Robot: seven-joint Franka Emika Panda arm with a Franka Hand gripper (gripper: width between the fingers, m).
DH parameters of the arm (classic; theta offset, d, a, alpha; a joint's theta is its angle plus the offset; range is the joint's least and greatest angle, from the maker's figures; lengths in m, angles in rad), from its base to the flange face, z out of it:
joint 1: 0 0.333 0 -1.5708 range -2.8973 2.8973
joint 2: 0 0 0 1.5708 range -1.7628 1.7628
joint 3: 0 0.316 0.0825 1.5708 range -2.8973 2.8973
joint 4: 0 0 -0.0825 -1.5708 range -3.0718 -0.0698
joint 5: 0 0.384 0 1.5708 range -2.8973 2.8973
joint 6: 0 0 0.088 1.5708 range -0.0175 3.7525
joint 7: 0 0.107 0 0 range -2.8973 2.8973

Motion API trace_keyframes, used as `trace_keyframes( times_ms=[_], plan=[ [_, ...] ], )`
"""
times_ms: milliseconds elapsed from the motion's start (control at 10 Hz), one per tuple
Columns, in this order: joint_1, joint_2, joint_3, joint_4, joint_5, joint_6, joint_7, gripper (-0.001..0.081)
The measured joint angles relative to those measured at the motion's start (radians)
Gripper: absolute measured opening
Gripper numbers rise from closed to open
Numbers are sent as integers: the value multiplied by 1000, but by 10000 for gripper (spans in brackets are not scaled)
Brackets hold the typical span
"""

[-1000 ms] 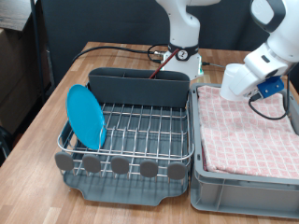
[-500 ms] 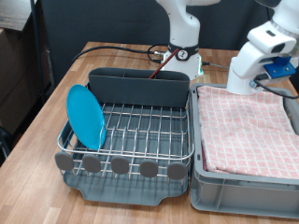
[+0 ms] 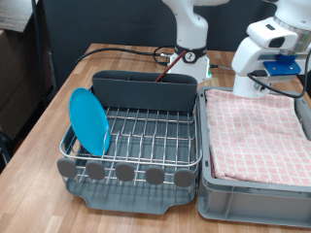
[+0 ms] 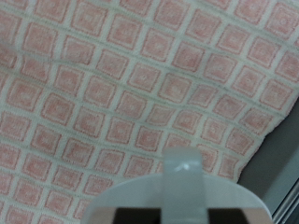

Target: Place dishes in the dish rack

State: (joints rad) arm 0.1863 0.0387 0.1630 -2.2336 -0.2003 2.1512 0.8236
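Turquoise plate (image 3: 89,121) upright in dish rack (image 3: 146,136); hand (image 3: 249,85) well apart.

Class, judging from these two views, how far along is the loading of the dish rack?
Done: the blue plate stands on edge in the dish rack. In hand: a white mug; the gripper hovers over the pink checked cloth. Left: the mug; no spoon shows in either view.
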Motion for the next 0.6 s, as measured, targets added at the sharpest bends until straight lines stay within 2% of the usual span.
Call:
trace_keyframes(
  times_ms=[200, 600],
  plan=[
    [-14, 3, -38, 16, 22, 23, 15, 72],
    [-54, 46, -116, 86, 25, 102, -4, 72]
  ],
)
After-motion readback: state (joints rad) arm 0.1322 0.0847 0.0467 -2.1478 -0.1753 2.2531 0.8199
